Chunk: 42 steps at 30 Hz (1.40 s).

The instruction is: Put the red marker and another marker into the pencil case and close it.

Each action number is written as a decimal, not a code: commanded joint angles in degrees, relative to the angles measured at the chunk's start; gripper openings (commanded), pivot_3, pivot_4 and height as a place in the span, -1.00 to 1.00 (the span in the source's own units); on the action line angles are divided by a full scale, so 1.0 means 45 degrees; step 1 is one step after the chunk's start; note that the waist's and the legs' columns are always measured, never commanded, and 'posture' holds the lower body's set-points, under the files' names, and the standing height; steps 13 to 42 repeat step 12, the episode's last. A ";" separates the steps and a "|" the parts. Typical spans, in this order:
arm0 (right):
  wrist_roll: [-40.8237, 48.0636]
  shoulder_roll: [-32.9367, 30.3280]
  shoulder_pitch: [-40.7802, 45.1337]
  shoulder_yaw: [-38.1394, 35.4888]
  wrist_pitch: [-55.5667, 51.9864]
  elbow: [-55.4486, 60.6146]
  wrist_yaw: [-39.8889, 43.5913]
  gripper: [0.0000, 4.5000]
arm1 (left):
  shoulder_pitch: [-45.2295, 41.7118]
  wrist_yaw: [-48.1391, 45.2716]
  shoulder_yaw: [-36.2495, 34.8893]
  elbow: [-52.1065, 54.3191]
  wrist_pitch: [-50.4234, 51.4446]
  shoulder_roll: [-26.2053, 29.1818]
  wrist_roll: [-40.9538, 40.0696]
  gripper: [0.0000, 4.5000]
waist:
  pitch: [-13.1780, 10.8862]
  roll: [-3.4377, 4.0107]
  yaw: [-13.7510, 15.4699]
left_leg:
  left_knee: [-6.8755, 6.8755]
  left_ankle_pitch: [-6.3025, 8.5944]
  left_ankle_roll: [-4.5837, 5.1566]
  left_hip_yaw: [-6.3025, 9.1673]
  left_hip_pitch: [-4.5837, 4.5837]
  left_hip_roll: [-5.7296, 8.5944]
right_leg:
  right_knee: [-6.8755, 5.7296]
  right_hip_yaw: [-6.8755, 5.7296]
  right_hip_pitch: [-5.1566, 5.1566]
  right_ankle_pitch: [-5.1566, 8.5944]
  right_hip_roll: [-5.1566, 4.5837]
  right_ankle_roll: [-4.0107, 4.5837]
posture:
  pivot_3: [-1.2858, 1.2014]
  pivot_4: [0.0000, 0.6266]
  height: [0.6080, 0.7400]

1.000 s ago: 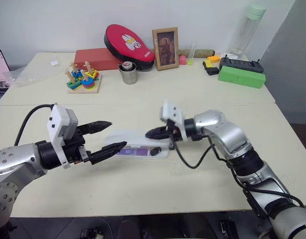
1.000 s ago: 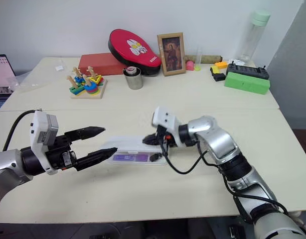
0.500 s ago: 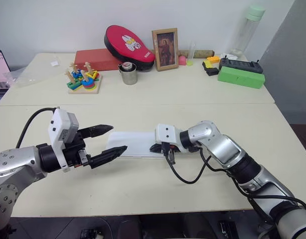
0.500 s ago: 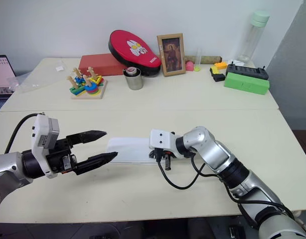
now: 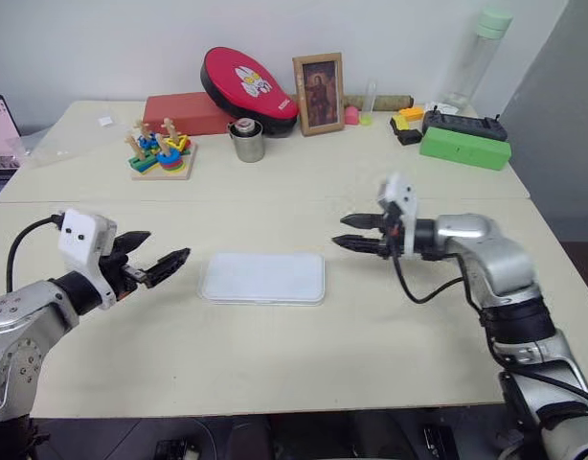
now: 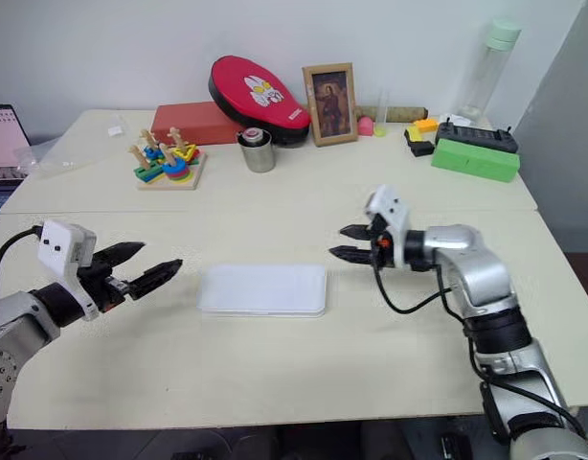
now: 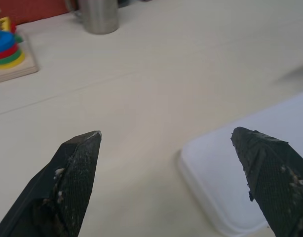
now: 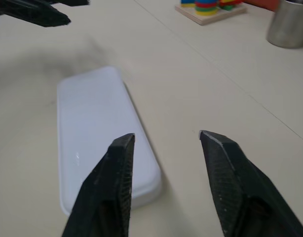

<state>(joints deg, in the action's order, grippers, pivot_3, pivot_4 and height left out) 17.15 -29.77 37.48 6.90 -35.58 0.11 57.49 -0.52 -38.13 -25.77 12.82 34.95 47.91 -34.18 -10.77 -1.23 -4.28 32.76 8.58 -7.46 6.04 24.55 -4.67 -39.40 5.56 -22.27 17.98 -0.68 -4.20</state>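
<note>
The pencil case (image 5: pixel 263 278) lies flat and shut on the near table, a white box with rounded corners. The red marker and the other marker are hidden from view. My left gripper (image 5: pixel 165 247) hovers to the left of the case, apart from it, open with nothing between its fingers. On the case's right, my right gripper (image 5: pixel 340 231) is also clear of it, fingers apart and empty, pointing toward the case. The left wrist view shows the case's corner (image 7: pixel 250 163) ahead of the left gripper (image 7: pixel 166 132). The right wrist view looks along the case (image 8: pixel 99 128) from behind the right gripper (image 8: pixel 166 134).
On the far table stand a ring-stacking toy (image 5: pixel 161 153), a metal cup (image 5: pixel 246 141), a flat red box (image 5: pixel 189 113), a red oval case (image 5: pixel 248 82), a framed picture (image 5: pixel 318 93), a green box (image 5: pixel 464 148) and a tall bottle (image 5: pixel 474 57).
The case went from open, with a lavender marker inside, to shut under my right gripper. Both grippers have since drawn away to either side, and the right one has opened.
</note>
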 commanded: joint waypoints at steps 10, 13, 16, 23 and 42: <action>0.0365 -0.1965 -0.1283 -0.1268 0.0008 0.0192 0.0186 0.99 | -0.0497 -0.1127 -0.0380 -0.1936 -0.1528 0.0994 0.1412 1.00 | -0.0002 0.0003 -0.0013 | 0.0002 0.0000 0.0000 -0.0011 0.0004 -0.0001 | -0.0001 0.0005 -0.0002 0.0010 -0.0003 -0.0020 | 0.03 -0.52 1.00; 0.0436 -0.2019 -0.1280 -0.1254 -0.0070 0.0274 0.0223 0.99 | -0.0615 -0.0989 -0.0327 -0.1923 -0.1530 0.0896 0.1540 1.00 | -0.0002 0.0004 -0.0019 | 0.0003 0.0000 0.0000 -0.0013 0.0004 0.0000 | 0.0000 0.0009 -0.0002 0.0008 -0.0004 -0.0022 | 0.03 -0.52 1.00; 0.0436 -0.2019 -0.1280 -0.1254 -0.0070 0.0274 0.0223 0.99 | -0.0615 -0.0989 -0.0327 -0.1923 -0.1530 0.0896 0.1540 1.00 | -0.0002 0.0004 -0.0019 | 0.0003 0.0000 0.0000 -0.0013 0.0004 0.0000 | 0.0000 0.0009 -0.0002 0.0008 -0.0004 -0.0022 | 0.03 -0.52 1.00; 0.0436 -0.2019 -0.1280 -0.1254 -0.0070 0.0274 0.0223 0.99 | -0.0615 -0.0989 -0.0327 -0.1923 -0.1530 0.0896 0.1540 1.00 | -0.0002 0.0004 -0.0019 | 0.0003 0.0000 0.0000 -0.0013 0.0004 0.0000 | 0.0000 0.0009 -0.0002 0.0008 -0.0004 -0.0022 | 0.03 -0.52 1.00; 0.0436 -0.2019 -0.1280 -0.1254 -0.0070 0.0274 0.0223 0.99 | -0.0615 -0.0989 -0.0327 -0.1923 -0.1530 0.0896 0.1540 1.00 | -0.0002 0.0004 -0.0019 | 0.0003 0.0000 0.0000 -0.0013 0.0004 0.0000 | 0.0000 0.0009 -0.0002 0.0008 -0.0004 -0.0022 | 0.03 -0.52 1.00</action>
